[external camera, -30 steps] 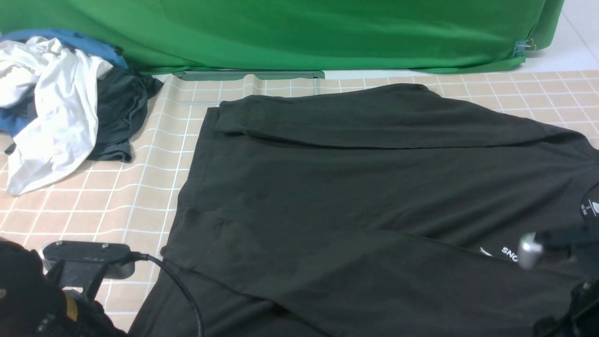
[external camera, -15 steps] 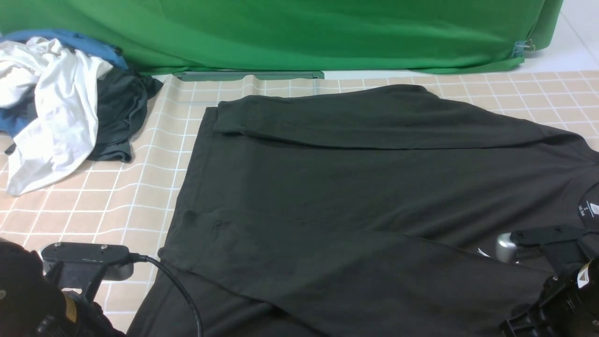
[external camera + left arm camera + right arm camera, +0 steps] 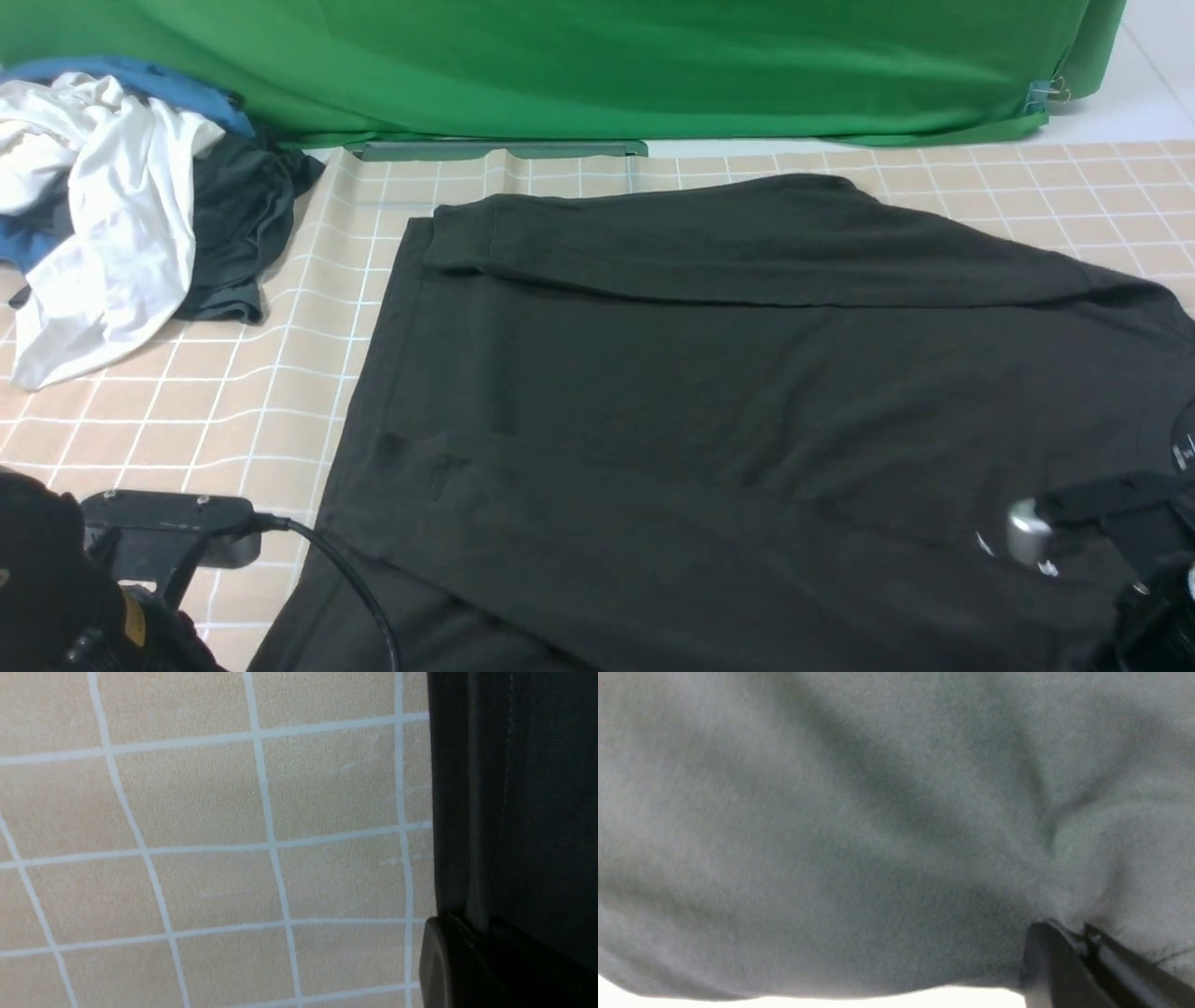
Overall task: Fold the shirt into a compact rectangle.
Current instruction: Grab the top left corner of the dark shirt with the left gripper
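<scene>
The black shirt (image 3: 747, 392) lies spread over the checked tablecloth (image 3: 233, 373). Its far edge is folded over, and a near layer is turned up over its body. Only a sliver of the white print (image 3: 985, 544) shows beside the right wrist (image 3: 1027, 537). In the left wrist view my left gripper (image 3: 467, 924) is shut on the hem of the shirt (image 3: 537, 788), just above the tablecloth (image 3: 210, 835). In the right wrist view the shirt's cloth (image 3: 831, 812) fills the picture, and my right gripper (image 3: 1080, 938) is shut on a pinch of it.
A pile of clothes sits at the far left: a white garment (image 3: 93, 215), a blue one (image 3: 131, 79) and a smaller dark grey one (image 3: 233, 224). A green cloth (image 3: 597, 65) hangs behind the table. The left arm's cable (image 3: 355, 579) arcs over the near-left corner.
The whole shirt has slid a little toward me. The right wrist has dropped lower and the print is now mostly covered. The left arm has hardly moved.
</scene>
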Controlling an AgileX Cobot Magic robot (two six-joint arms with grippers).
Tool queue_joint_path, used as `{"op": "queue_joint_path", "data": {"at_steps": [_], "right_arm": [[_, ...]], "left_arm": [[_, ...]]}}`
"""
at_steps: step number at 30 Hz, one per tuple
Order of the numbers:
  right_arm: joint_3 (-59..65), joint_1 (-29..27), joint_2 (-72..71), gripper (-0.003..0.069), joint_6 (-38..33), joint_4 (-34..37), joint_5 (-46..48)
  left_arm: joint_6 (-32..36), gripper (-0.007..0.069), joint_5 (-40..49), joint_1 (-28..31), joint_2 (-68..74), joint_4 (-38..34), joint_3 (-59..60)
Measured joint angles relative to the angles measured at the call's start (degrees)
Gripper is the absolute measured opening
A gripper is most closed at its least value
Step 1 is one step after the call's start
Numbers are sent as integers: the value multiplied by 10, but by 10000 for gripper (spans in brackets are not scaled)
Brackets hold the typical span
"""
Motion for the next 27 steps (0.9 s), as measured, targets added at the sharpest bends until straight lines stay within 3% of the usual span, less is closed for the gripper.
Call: {"op": "queue_joint_path", "data": {"at_steps": [5,10,15,18,22,27], "right_arm": [[0,0,-32,61,0,-3,68],[1,0,-40,117,-15,-10,82],[4,0,-40,279,-15,-17,89],[2,0,-40,360,-15,-19,89],[-23,0,-42,353,-15,-19,104],[-71,0,-71,249,-15,-19,111]], "left_arm": [[0,19,28,0,0,-6,0],[13,21,30,0,0,-30,0],[24,78,37,0,0,-50,0],[25,167,42,0,0,-38,-14],[15,239,51,0,0,6,-68],[-35,189,-1,14,18,74,-166]]}}
